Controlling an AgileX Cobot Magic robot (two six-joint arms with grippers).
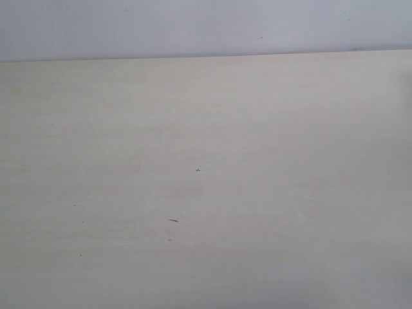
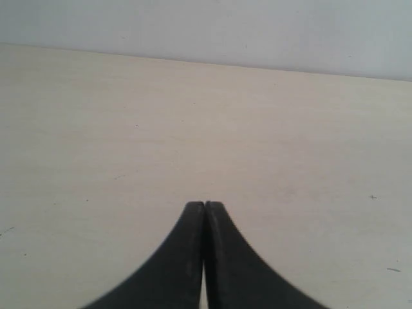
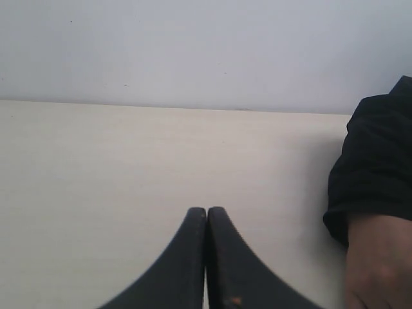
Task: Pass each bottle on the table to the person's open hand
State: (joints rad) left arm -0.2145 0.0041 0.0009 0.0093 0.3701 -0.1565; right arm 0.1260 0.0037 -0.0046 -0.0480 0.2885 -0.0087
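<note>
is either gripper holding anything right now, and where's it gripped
Nothing is held: the left gripper and the right gripper are both shut and empty.

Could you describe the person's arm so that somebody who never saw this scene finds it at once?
Start from the pale beige table in front of the plain wall. Beside the shut right gripper is the arm: a creased black sleeve with bare skin past the cuff, unlike the smooth black jaws.

Left gripper (image 2: 205,207) closed over a bare table (image 2: 193,129)

Its two black fingers (image 2: 183,257) meet tip to tip, nothing between them. The pale beige tabletop carries a few tiny dark specks and runs back to a light grey wall (image 2: 225,29).
</note>
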